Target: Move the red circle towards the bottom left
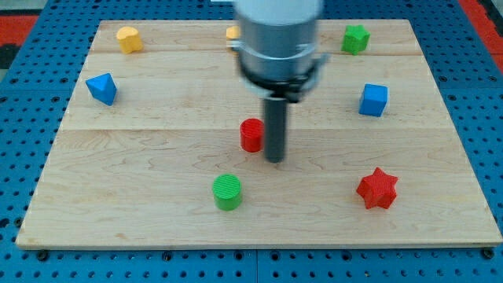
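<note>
Our arm carries no claw, only a rod, and our tip sits just right of the red circle, near the middle of the surface. The green circle lies nearer, slightly left; the red star well right.

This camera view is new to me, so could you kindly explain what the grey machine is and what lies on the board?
The grey cylinder is the end of a robot arm. It has no gripper, only a straight dark rod; my tip slides on the pale wooden board and pushes blocks, holding nothing. There is one camera, looking down at the board. My tip sits just to the view's right of the red circle block. Also there: a green cylinder, red star, blue cube, blue triangular block, green star, yellow block, and another partly hidden one.
</note>
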